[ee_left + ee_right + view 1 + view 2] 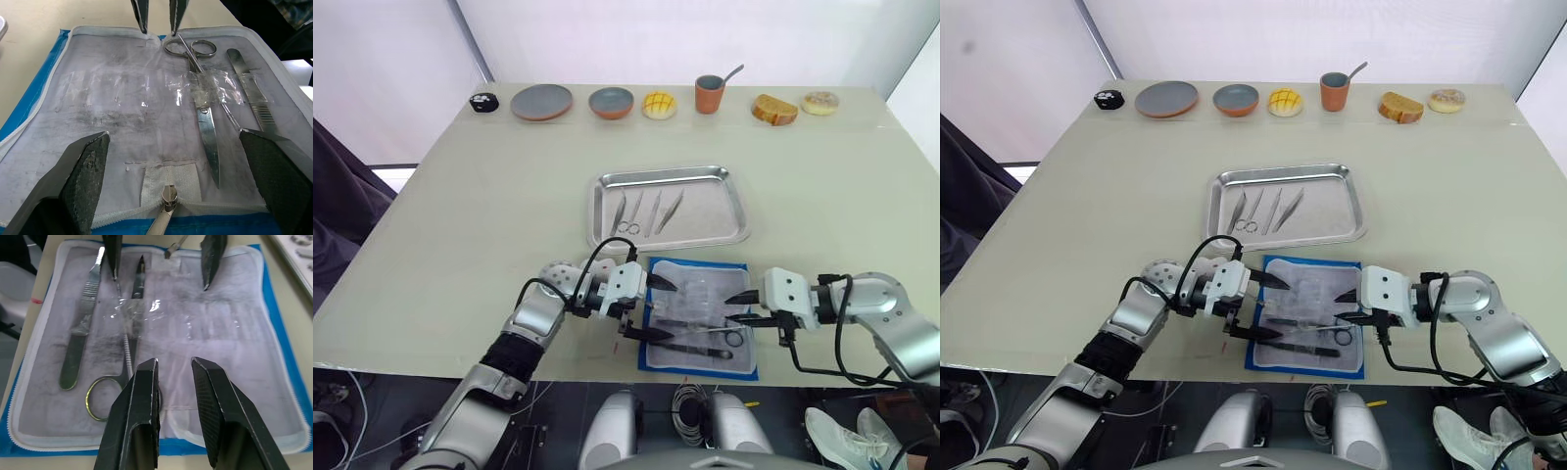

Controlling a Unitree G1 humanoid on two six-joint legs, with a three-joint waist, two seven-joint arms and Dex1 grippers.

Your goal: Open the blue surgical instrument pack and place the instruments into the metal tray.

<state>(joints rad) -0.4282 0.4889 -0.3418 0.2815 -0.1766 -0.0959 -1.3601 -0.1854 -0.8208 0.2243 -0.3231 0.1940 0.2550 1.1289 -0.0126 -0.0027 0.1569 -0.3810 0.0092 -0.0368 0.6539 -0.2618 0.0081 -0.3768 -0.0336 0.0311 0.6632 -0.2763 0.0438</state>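
On a big pale table (489,206) with white walls behind it, the blue surgical instrument pack (700,318) lies open and flat at the near edge, around 6 o'clock. Its white inside faces up, with a blue border and a zipper around it. A pair of scissors (203,105) and a flat silver tool (250,95) lie inside it, held under a strip of clear plastic. A thin rod crosses the scissors.

The metal tray (736,211) sits just past the pack, toward 12 o'clock, near the middle of the table. A few slim silver instruments (646,212) lie side by side in its left part.

The left gripper (646,306) is over the left side of the pack. Its two black fingers are spread wide, with nothing between them. The right gripper (741,308) reaches in from 3 o'clock, over the right side of the pack. Its fingers (139,416) have only a small gap between them and hold nothing. Their tips are right by the ring handles of the scissors.

Along the far edge of the table, at 12 o'clock, stand a round grey plate, a grey bowl, a yellow bun (658,105), a brown cup (709,95) with a spoon in it, and two pieces of bread (774,109). A small black thing (484,101) sits at the far left end of that row.
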